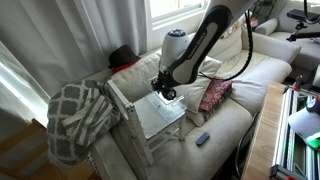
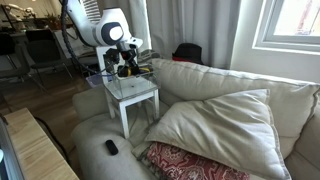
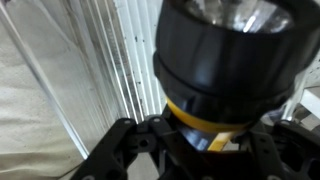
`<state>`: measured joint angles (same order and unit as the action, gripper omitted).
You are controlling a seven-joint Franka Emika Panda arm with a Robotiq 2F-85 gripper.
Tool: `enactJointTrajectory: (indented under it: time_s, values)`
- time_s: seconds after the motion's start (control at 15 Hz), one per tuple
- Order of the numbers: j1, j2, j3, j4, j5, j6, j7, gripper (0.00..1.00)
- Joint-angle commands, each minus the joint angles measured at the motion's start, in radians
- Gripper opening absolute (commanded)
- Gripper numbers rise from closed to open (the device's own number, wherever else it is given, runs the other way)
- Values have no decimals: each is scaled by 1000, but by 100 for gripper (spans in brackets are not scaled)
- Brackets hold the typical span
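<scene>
Plainly, we have a cream couch (image 1: 250,75) with a small white chair (image 2: 138,90) set on its seat. The flashlight (image 3: 228,55) is over a clear open box on that chair, caught in the gripper (image 3: 200,138).

We judge the flashlight stiff and fairly heavy for its size (a wide black head, a yellow band next to it, a narrower body running in between the fingers). Its casing looks smooth and rounded, so it could twist or slip in a loose hold. The lens in the head is the one part likely to crack if knocked against the box.

The best place to take it is the narrow body just past the yellow band, close to the weight of the head, and that is about where we see it taken. The gripper is drawn in on that body, with its fingers (image 3: 120,140) pressing from both sides and no gap showing. In the second exterior view the flashlight is held up clear of the chair.
</scene>
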<state>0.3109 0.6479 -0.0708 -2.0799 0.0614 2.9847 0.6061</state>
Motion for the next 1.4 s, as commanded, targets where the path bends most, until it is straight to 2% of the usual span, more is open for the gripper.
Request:
enactJointTrajectory:
  time_s: [0.0,0.27,0.4,0.47,0.53,0.67,0.73,0.93,1.07,1.33]
  values:
    - [-17,31,9,47,53,6,-44,21]
    - [-39,53,63,70,90,-10,-83,21]
    - [-30,55,62,72,97,-23,-93,21]
    - [-22,52,55,68,99,-23,-92,40]
    - [-18,48,51,65,101,-24,-94,68]
    - [-19,38,53,57,105,-19,-95,72]
    - [-18,30,53,54,106,-15,-95,63]
    - [-11,11,49,54,106,-13,-94,53]
    - [-8,-4,48,52,105,-17,-92,57]
    - [48,-51,-13,33,80,-47,-62,95]
